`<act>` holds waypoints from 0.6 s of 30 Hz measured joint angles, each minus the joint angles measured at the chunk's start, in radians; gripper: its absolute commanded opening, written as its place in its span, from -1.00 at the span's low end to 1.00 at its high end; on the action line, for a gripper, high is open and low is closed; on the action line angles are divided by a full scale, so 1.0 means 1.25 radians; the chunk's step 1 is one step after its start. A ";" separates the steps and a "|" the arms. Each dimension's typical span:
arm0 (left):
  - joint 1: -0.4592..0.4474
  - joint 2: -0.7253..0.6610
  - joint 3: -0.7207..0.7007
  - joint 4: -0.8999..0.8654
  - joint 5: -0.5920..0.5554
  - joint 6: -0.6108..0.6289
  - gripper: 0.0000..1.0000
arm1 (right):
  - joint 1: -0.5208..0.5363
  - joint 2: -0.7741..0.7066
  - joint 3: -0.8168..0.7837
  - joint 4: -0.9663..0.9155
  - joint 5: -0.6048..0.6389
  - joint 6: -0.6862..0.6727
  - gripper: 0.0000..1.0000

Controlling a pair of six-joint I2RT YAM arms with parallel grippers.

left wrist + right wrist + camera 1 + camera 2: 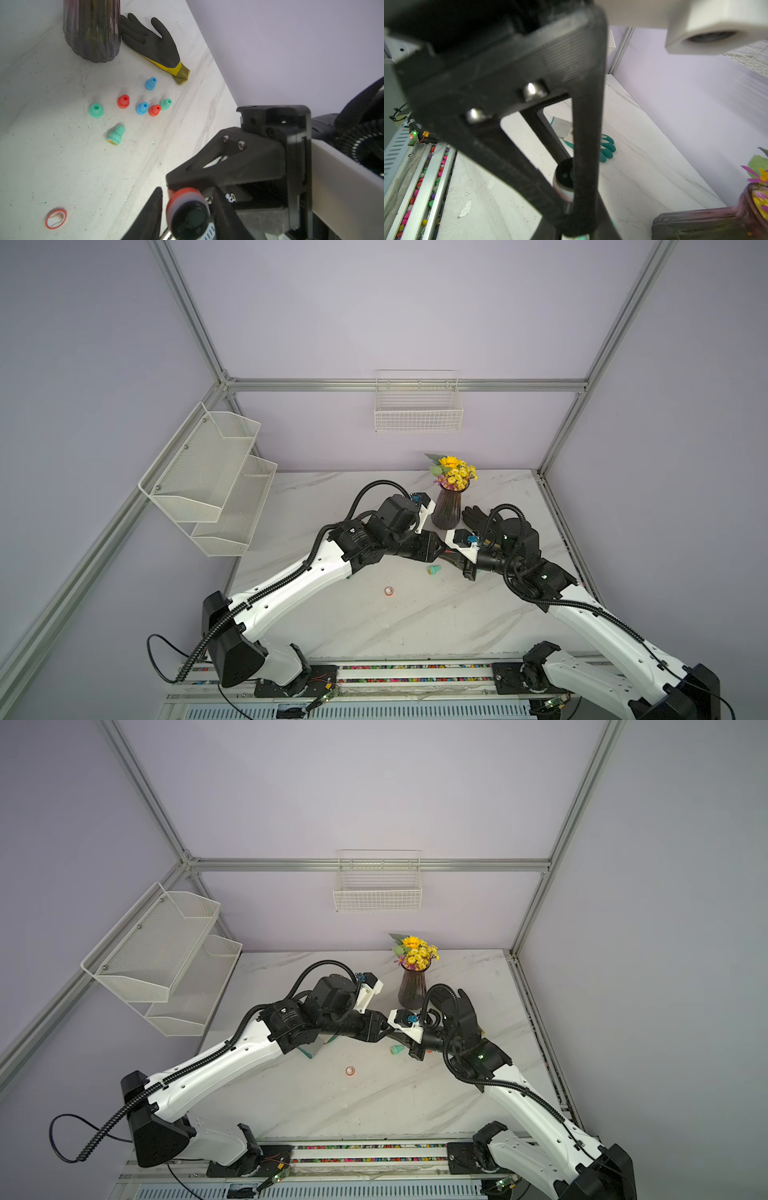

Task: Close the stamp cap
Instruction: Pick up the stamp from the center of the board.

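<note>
A red stamp (188, 212) with a pale translucent cap band and a dark face hangs in the air between both grippers. In the left wrist view my left gripper (187, 216) has a black finger close against each side of the capped end. My right gripper (574, 230) is shut on the stamp's other end; the stamp (564, 182) shows there beyond its fingertips, partly behind the left gripper's fingers. In both top views the two grippers meet tip to tip, left gripper (441, 549) and right gripper (454, 558), and hide the stamp.
A green stamp (115, 135) lies on its side, with several capped stamps (142, 108) standing behind it. A loose red-rimmed cap (56, 218) lies nearer the table front. The purple vase (92, 31), black glove (153, 45) and teal glove (607, 147) are close by.
</note>
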 measured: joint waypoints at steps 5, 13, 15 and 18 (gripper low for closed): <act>-0.001 0.000 0.005 -0.001 0.002 -0.001 -0.52 | 0.002 -0.012 0.000 -0.005 0.007 -0.005 -1.00; -0.004 -0.026 0.010 0.027 0.031 0.007 -0.68 | 0.002 -0.079 -0.016 0.040 0.009 0.018 -0.23; -0.003 -0.059 -0.004 0.064 0.056 0.008 -0.69 | 0.002 -0.118 -0.023 0.079 0.008 0.041 -0.21; -0.002 -0.116 -0.015 0.136 0.121 0.013 -0.69 | 0.002 -0.171 -0.025 0.165 -0.005 0.085 -0.18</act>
